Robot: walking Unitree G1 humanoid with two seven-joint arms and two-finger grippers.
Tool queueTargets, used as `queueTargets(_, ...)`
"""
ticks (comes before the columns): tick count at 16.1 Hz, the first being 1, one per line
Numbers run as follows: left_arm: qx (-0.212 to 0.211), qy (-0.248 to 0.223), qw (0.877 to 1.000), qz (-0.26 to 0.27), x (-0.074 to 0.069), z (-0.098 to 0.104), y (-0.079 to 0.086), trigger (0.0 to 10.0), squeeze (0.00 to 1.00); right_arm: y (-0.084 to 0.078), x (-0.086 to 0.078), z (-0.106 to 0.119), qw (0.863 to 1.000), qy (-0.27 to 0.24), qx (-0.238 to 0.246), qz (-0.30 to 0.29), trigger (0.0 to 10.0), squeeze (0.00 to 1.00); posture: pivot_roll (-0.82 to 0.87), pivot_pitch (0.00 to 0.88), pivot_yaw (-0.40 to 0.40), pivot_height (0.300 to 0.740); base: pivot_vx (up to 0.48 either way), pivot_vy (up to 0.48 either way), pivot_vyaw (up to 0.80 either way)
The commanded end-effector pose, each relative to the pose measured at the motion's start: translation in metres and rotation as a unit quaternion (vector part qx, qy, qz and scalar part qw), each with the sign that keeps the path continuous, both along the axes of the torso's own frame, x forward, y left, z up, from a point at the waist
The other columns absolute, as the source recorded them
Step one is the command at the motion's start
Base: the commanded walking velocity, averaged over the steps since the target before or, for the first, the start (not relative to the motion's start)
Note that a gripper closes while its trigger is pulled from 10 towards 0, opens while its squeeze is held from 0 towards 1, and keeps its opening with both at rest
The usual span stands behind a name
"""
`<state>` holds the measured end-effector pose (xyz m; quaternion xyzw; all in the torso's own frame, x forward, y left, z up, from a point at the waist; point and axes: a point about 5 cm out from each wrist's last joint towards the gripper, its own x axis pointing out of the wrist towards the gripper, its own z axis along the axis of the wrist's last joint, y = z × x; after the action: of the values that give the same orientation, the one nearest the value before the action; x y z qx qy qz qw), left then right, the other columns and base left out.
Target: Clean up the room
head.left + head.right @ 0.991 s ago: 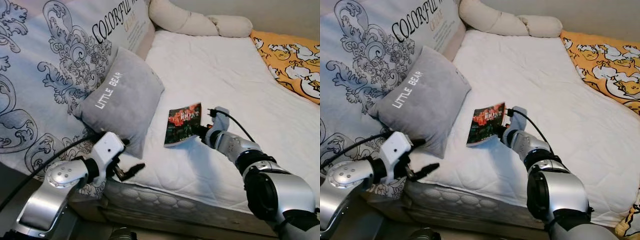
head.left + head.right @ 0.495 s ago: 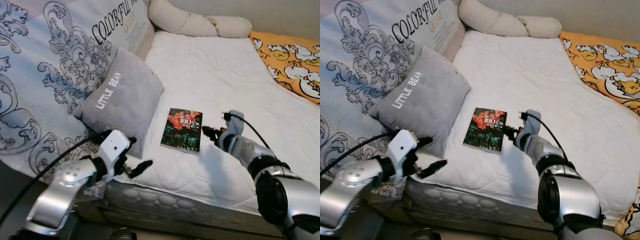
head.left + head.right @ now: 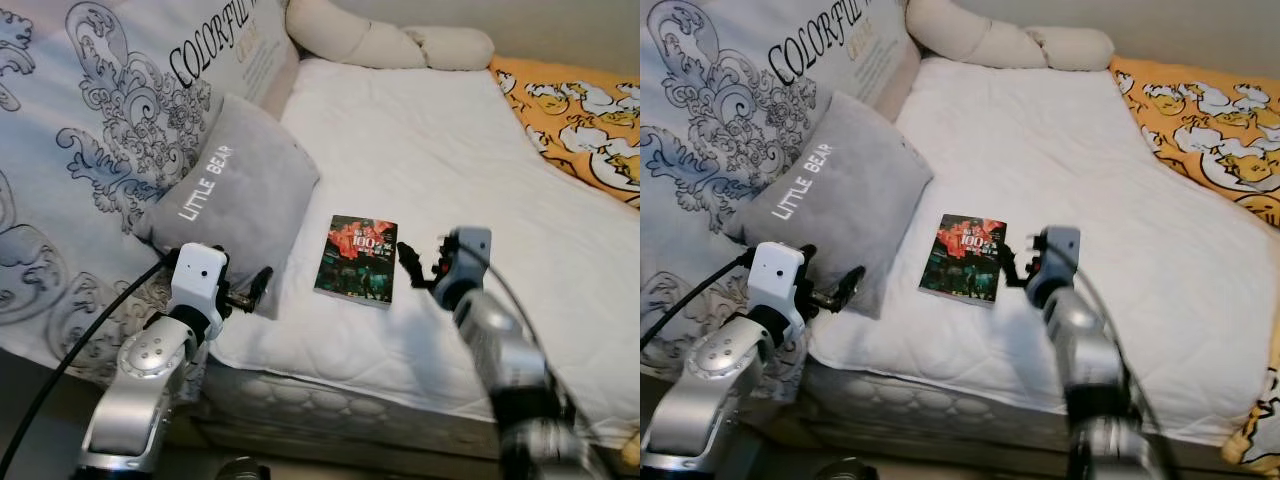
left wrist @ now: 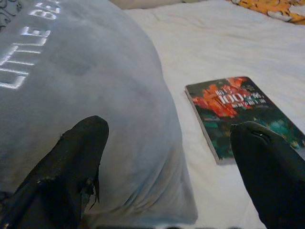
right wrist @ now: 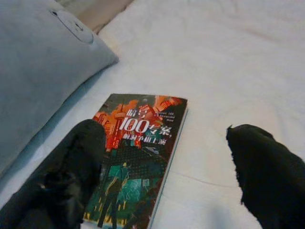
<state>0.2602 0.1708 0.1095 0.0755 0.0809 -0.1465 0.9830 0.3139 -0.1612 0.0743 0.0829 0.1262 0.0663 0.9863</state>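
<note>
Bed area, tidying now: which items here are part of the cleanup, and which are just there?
In the job:
book, lying flat on the white mattress
right gripper, open beside the book
left gripper, open at the grey pillow

Just there:
patterned duvet
cream bolster
orange blanket

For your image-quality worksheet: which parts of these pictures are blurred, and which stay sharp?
Both eye views: the right arm is motion-smeared, while the book and grey pillow stay sharp. Both wrist views: the black fingers are soft, out of focus; the book's cover remains readable.
</note>
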Motion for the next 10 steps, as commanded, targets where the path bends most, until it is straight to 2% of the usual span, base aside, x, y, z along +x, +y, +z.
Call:
queueTargets(1,-0.001,-0.008,0.999,0.033,0.001,-0.002,0.002,10.0,0.45,-0.008,-0.006,0.012,0.999,-0.025,-0.028,-0.031,10.0,1.0,0.0,0.0,-0.036,0.74,0.0,-0.428,0.0)
queueTargets(3,-0.002,-0.014,0.998,0.062,0.002,-0.005,0.004,10.0,0.45,-0.004,-0.021,0.012,0.996,-0.044,-0.073,-0.03,10.0,1.0,-0.01,0.0,-0.033,0.74,0.0,-0.437,0.0)
queueTargets(7,0.0,-0.013,0.998,0.064,0.002,-0.01,0.0,10.0,0.45,0.001,-0.038,0.012,0.993,-0.045,-0.103,-0.037,10.0,1.0,-0.02,0.0,-0.029,0.74,0.0,-0.442,0.0)
queueTargets(10,-0.003,-0.015,0.998,0.064,0.004,-0.013,-0.002,10.0,0.45,0.0,-0.042,0.012,0.994,-0.039,-0.089,-0.047,10.0,1.0,-0.03,0.0,-0.031,0.74,0.0,-0.441,0.0)
